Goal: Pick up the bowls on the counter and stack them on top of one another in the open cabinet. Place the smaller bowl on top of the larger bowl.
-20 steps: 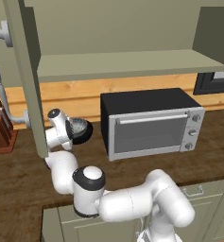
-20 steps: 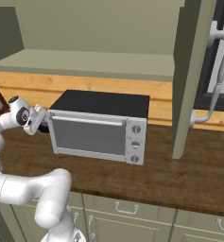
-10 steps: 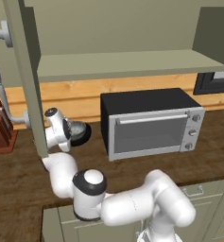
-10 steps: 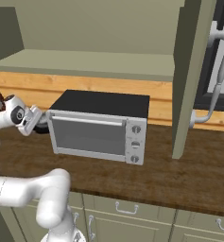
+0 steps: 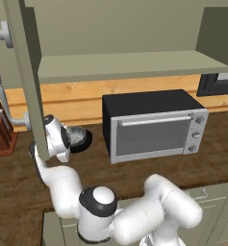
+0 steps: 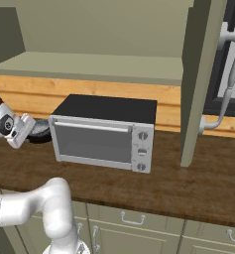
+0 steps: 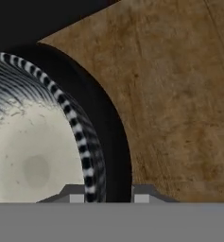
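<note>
**Low with the bowls, left of the oven**

I work above a dark brown wood-plank counter with a lighter orange wooden back strip along the wall. On it stands a black and silver toaster oven, door closed, three knobs at its right. Above hangs the open cabinet, olive green, with one flat shelf and a tall narrow door panel that crosses in front of my wrist in the left base view. A knife block stands at the far left, and olive drawers with silver handles run below the worktop.

My gripper hangs low over the worktop, left of the oven. In the hand view, the smaller bowl shows a pale, speckled inside and a rim banded in black and white. It sits within the larger bowl, whose glossy black wall curves around it. Both are held tilted in my gripper, above the counter just left of the oven.

My two fingertips stand apart at the bottom of the hand view, one at either side of the bowls' rims. They hold the bowls by the rims. The bowls are cut off at the left edge there, and from the base cameras my hand hides much of them.
</note>
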{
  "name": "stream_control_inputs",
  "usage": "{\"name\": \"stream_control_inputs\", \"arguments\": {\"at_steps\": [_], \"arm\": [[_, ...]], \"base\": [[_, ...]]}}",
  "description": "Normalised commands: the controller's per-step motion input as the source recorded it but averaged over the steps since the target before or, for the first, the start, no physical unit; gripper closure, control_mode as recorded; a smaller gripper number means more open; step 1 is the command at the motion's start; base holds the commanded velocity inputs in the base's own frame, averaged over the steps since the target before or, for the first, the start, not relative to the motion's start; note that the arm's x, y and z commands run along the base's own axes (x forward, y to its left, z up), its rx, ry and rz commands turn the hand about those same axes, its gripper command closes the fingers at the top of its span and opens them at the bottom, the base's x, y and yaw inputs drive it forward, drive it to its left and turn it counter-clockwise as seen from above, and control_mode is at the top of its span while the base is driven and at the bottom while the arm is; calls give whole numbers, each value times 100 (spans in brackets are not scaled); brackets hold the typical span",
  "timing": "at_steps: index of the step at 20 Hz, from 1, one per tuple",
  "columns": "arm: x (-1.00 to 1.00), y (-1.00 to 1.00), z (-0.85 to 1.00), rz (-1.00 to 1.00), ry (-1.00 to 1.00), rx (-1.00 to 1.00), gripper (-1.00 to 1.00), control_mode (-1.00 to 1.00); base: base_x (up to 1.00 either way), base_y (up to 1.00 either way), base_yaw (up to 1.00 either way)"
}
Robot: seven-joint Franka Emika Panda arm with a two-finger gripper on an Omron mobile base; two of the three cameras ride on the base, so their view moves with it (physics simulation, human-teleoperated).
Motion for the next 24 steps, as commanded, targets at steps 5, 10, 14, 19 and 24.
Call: {"name": "stream_control_inputs", "arguments": {"at_steps": [5,10,14,19,24], "arm": [[-99,0,38,0,-9,0,100,-100],[-99,-2,59,0,-12,0,100,-100],[-100,-7,87,0,-11,0,100,-100],[-99,-30,97,0,-10,0,100,-100],[-89,-51,96,0,-14,0,100,-100]], "base": [[0,0,0],[0,0,0],[0,0,0],[0,0,0],[0,0,0]]}}
